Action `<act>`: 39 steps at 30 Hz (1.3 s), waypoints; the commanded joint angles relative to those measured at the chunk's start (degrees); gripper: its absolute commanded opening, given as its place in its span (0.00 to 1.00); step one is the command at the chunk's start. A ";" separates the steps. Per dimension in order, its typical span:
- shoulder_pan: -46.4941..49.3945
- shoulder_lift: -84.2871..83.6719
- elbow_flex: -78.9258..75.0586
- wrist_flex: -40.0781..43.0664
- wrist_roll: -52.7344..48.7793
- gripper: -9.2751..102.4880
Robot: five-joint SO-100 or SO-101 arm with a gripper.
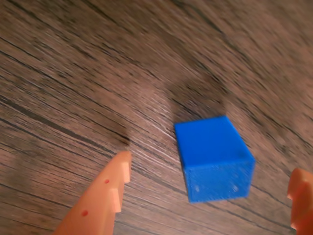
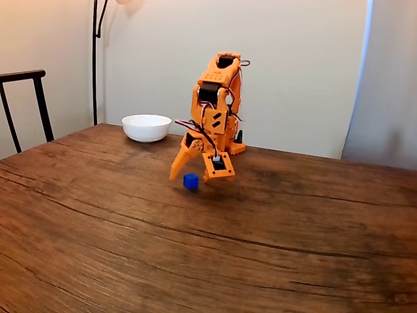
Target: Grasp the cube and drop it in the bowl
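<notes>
On table (image 2: 273, 235), cube (image 1: 215, 159) sits btwn 2 spread jaws, untouched; bowl (image 2: 146, 127) well apart.

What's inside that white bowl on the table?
Nothing can be made out inside the bowl: the fixed view shows its outer wall and rim, and the near wall hides the bottom. The blue cube sits on the wooden table, between the open gripper's fingers.

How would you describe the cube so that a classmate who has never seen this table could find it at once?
Start at the orange robot arm standing near the far edge of the wooden table. Look down between the open fingers of its gripper, where the cube sits on the wood. It is small and bright blue, unlike the larger white bowl behind.
</notes>
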 commanded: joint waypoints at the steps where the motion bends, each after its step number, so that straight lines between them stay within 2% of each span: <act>1: 0.00 0.09 -2.29 -0.53 0.53 0.47; 14: 0.00 -2.99 -2.20 -2.46 0.79 0.46; 21: 0.00 -4.57 -2.20 -2.46 0.79 0.31; 39: 0.79 -4.75 -1.32 -2.46 0.88 0.12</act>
